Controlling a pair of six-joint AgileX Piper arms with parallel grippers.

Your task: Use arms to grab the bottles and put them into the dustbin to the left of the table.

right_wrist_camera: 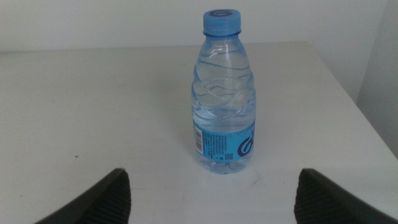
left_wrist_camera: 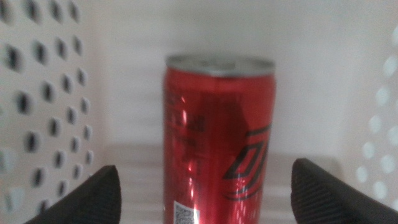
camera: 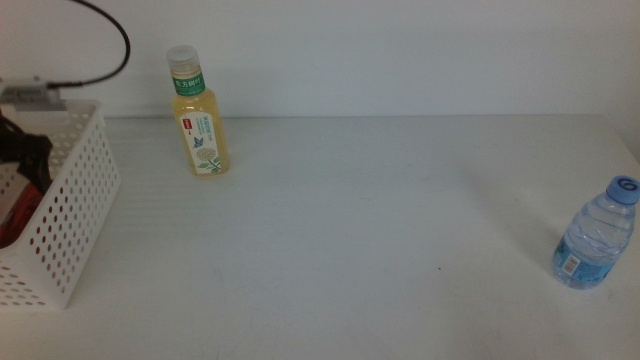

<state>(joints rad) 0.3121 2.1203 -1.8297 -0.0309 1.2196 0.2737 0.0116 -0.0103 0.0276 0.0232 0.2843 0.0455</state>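
Red slim can [left_wrist_camera: 217, 140] lies in the perforated dustbin [left_wrist_camera: 50, 118] between the spread left gripper [left_wrist_camera: 205, 193].

Plain white wall [camera: 400, 50] behind

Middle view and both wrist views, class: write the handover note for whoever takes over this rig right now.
Left gripper: open, inside the dustbin, jaws either side of the red can, not touching.
Right gripper: open, facing the water bottle, short of it.
Tea bottle: upright at the table's far left, beside the dustbin.
Done: can in the dustbin.
Left: water bottle and tea bottle.
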